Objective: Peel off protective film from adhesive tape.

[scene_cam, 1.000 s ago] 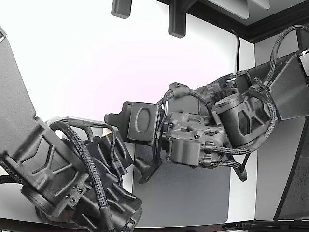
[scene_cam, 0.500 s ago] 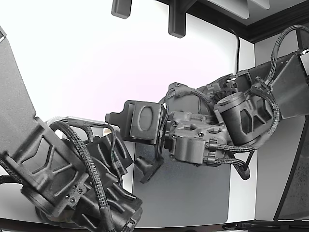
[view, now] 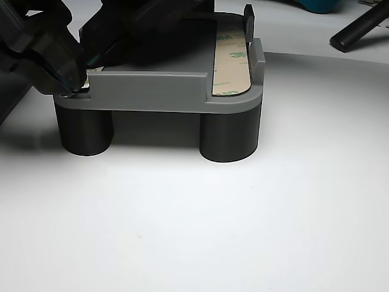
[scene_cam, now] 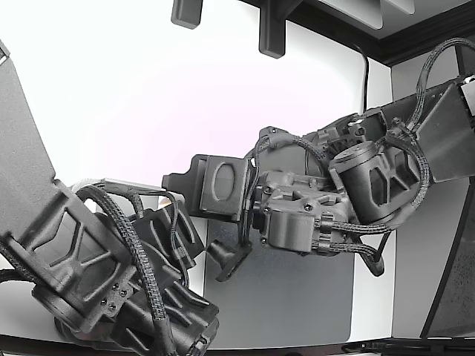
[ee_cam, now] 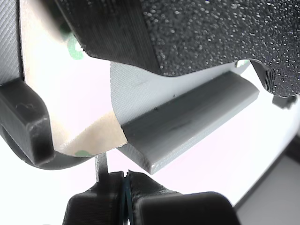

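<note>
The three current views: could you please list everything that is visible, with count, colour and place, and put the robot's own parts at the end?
Fixture: one, grey, standing on two dark round legs on the white table in the other view.
Tape strip with liner: one seen whole, beige with green print, lying in the fixture's slot at the other view's right; a second beige piece shows in the wrist view beside a grey ledge.
Table: one, white.
Mat: one, dark grey, on the table under the arms in the exterior view.
Dark rod: one, black, far right corner of the other view.
Arms: two, black, meeting at the middle of the exterior view.
Gripper: one, black, tips at the fixture's corner; whether it pinches the liner cannot be told.
</note>
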You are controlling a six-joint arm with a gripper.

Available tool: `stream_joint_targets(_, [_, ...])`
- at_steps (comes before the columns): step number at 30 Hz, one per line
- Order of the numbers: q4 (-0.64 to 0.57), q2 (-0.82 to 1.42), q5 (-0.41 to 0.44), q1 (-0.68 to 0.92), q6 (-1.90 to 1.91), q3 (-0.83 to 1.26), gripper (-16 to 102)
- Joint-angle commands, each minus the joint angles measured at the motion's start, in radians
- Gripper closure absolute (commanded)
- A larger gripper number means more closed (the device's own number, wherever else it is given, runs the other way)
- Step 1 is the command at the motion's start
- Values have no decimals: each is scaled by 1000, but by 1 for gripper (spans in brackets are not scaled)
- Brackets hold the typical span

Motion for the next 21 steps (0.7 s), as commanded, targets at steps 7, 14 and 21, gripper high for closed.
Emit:
stream_joint_targets(7, [11,23,3,3,11,-26,98])
stream_joint_targets(14, [18,23,8,9,15,-21,98])
stream_joint_targets(21, [25,25,9,11,15,-15,98])
